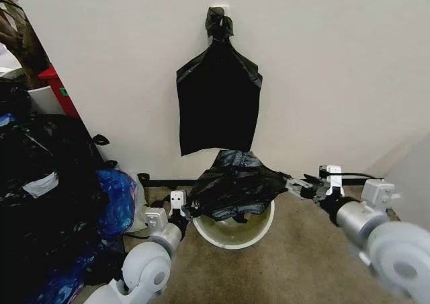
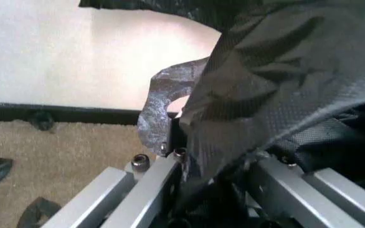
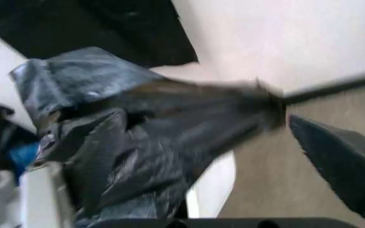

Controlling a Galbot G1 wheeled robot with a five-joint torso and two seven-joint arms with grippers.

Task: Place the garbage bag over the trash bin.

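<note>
Garbage bag (image 1: 234, 183) stretched between both tools above trash bin (image 1: 236, 231) rim

One garbage bag (image 1: 235, 183), one trash bin (image 1: 236, 235), two claws: left claw (image 1: 177, 201), right claw (image 1: 299, 185)

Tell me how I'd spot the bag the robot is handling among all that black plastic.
Look at the pale wall, then down to the white bucket on the carpet. The crumpled bag stretched over it is the one; the flat bag hangs on the wall, the heap lies left.
</note>
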